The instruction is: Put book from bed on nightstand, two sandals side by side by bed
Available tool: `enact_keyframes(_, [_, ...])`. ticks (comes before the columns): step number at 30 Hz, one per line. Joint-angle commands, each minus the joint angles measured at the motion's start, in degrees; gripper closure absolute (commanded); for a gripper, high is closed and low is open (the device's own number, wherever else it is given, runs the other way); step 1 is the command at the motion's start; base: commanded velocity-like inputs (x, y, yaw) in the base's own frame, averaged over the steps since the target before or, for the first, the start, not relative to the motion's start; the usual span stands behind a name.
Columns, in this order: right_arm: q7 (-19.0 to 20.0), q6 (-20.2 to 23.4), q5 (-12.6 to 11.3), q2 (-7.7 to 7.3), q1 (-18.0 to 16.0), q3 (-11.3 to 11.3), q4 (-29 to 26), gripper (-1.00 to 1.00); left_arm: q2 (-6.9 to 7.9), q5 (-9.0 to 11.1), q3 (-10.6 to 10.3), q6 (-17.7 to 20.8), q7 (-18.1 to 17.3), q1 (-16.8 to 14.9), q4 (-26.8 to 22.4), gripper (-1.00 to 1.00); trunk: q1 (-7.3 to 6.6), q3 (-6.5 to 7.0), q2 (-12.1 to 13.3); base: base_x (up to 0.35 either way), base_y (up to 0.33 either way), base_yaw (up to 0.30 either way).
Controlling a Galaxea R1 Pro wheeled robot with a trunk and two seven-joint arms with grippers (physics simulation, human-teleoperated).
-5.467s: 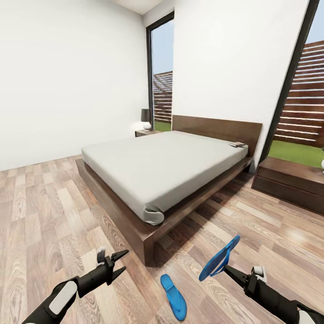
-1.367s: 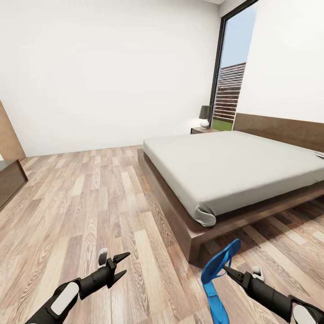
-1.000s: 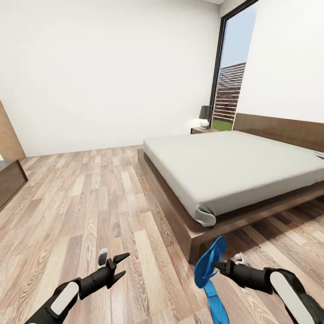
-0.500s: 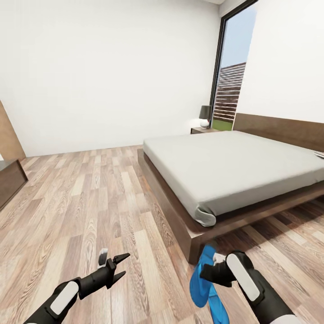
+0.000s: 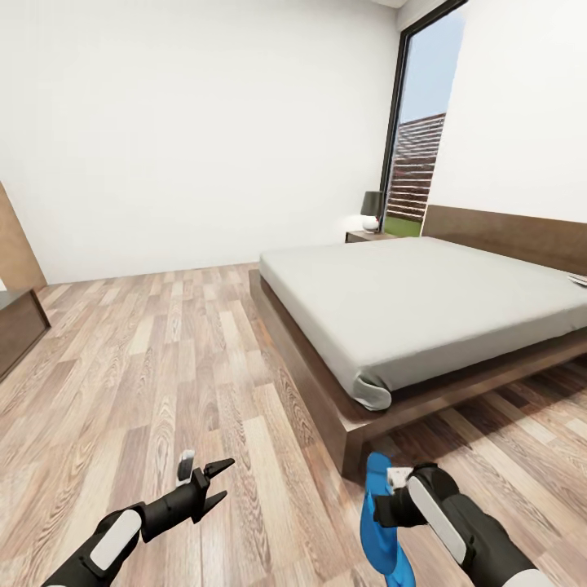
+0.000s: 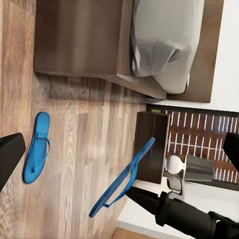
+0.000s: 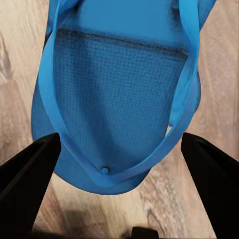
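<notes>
Low at the foot corner of the bed point(image 5: 424, 302), my right gripper point(image 5: 380, 509) holds a blue sandal point(image 5: 375, 499) point(image 7: 119, 74). That sandal is just above the wood floor and is apart from the second sandal point(image 5: 399, 564), which lies flat. In the left wrist view one sandal point(image 6: 37, 149) lies on the floor and the other point(image 6: 124, 179) tilts beside the right arm. My left gripper point(image 5: 214, 481) hangs open and empty over the floor. A sliver of the book point(image 5: 580, 280) shows on the mattress. A nightstand point(image 5: 368, 236) stands beyond the bed.
A dark lamp point(image 5: 372, 210) sits on the nightstand by the tall window point(image 5: 416, 139). A low dark cabinet point(image 5: 16, 326) and a wooden door point(image 5: 10, 244) are at the left. Open plank floor point(image 5: 163, 367) stretches left of the bed.
The camera turned left since the oldest frame. In the last second my right arm moved slightly and kept hold of the sandal. The left arm stayed put.
</notes>
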Motion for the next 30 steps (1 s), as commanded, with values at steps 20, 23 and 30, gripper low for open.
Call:
enact_keyframes(20, [21.43,-7.41,22.48,-1.66,-3.11,1.48,1.79,1.0,-0.13,0.39,-0.3,0.16,-0.08,-0.05,-0.05,-1.0,1.08,-4.36,-1.46,0.0,0.0,0.0])
enact_keyframes(23, [21.77,-7.18,22.64,-1.25,-5.35,1.44,4.84,1.0,-0.15,0.46,-0.22,0.14,-0.12,-0.03,-0.11,-1.0,1.16,-5.03,-1.5,0.0,0.0,0.0])
enact_keyframes(30, [21.39,-4.66,22.52,2.17,-12.71,1.42,16.75,1.0,-0.34,0.58,0.14,0.02,-0.24,-0.05,-0.15,-1.0,1.34,-6.58,-1.59,0.0,0.0,0.0])
